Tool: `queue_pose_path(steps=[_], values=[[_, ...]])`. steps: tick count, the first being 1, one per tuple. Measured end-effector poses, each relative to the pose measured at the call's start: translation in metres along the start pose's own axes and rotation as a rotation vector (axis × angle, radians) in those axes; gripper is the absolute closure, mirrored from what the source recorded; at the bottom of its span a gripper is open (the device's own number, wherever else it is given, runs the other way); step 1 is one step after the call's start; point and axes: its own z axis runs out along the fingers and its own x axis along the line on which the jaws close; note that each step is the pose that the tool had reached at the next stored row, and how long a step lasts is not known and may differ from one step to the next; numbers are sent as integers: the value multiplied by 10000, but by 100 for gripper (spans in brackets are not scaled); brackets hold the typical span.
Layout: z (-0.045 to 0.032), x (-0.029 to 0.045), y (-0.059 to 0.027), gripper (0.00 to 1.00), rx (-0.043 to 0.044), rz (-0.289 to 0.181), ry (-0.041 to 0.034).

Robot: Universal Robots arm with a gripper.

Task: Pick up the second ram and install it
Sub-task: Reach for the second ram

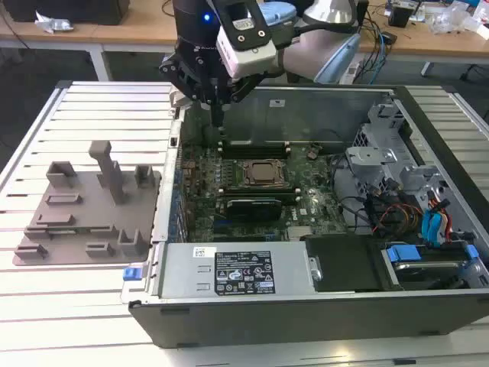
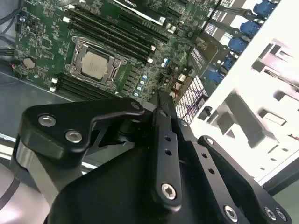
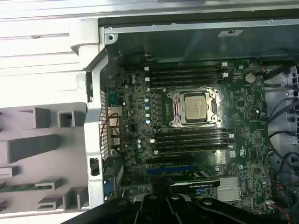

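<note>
The second ram [image 3: 21, 187] shows as a thin grey-green strip lying flat in a holder on the grey plastic plate [image 3: 42, 149], outside the computer case. My gripper [image 1: 218, 116] hangs over the back corner of the motherboard [image 1: 200, 200] at the exterior view's left, just inside the case wall and away from the plate. Its black fingers [image 2: 160, 105] meet at a point with nothing seen between them. Black memory slots [image 3: 187, 74] run on both sides of the processor socket [image 3: 194, 107].
The grey plate with upright blocks [image 1: 88, 206] rests on the slatted white table at the exterior view's left. The open case holds a power supply [image 1: 237, 271] along the front, drive bays and blue cables [image 1: 428, 229] at the right. The metal case wall [image 3: 96, 130] separates plate and motherboard.
</note>
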Motion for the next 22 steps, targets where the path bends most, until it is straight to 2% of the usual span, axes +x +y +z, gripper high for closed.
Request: queue_pose_path(steps=[1,2,3,5,7,8,11,12,14,16,18,19,20,22], values=[[-2,86,-6,90,2,2,-2],[-6,218,-16,90,2,0,-4],[-8,310,-23,90,1,0,-4],[-11,412,-31,90,1,1,-4],[-16,608,-45,90,1,2,-7],[-17,650,-49,90,1,0,-7],[-23,847,-65,90,2,-1,-7],[-25,955,-73,90,1,1,-8],[-31,1215,-94,90,1,0,-8],[-35,1374,-109,90,1,1,-8],[-39,1511,-124,90,2,-1,-7],[-39,1544,-130,90,2,0,-7],[-41,1645,-148,90,1,1,-9],[-44,1730,-170,90,2,-1,-7]])
